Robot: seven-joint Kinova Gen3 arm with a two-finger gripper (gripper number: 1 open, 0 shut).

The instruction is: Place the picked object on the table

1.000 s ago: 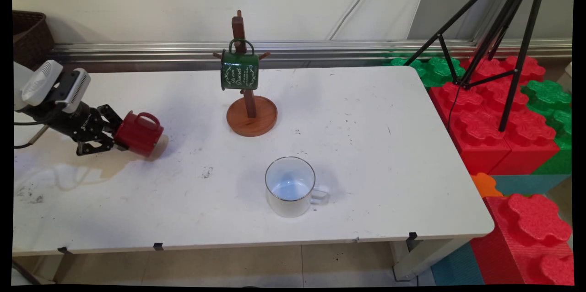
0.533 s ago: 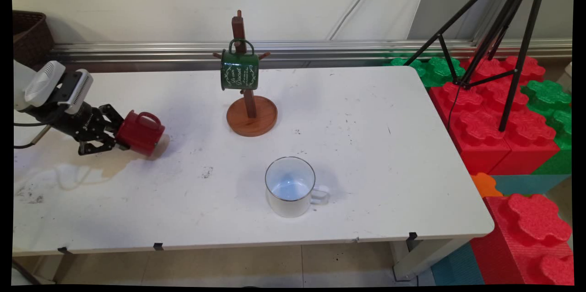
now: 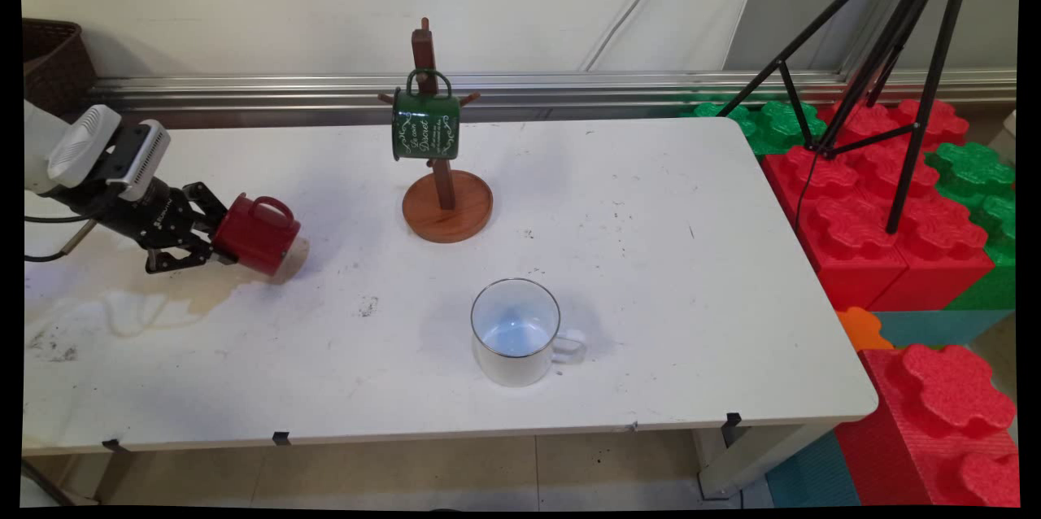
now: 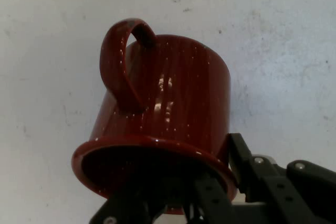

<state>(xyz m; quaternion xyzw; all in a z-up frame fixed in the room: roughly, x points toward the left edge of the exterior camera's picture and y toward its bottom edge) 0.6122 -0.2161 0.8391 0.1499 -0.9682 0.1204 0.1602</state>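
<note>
We see the gripper point(image 3: 218, 246) clamped on the rim of a red mug point(image 3: 259, 233), one finger inside the mouth and one outside, holding it on its side with the handle up, just above the left part of the white table point(image 3: 651, 275). Further right stand a wooden mug tree point(image 3: 446, 202) with a green mug point(image 3: 425, 125) hanging on it, and, nearer us, an upright white mug point(image 3: 516, 331).

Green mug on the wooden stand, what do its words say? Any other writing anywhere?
Green mug: "Le café" above "Divonet", in curly white script, not surely read; the smaller lines beside it are too small.
Pincer holding the red mug: white lettering on its body, too small to read.
</note>
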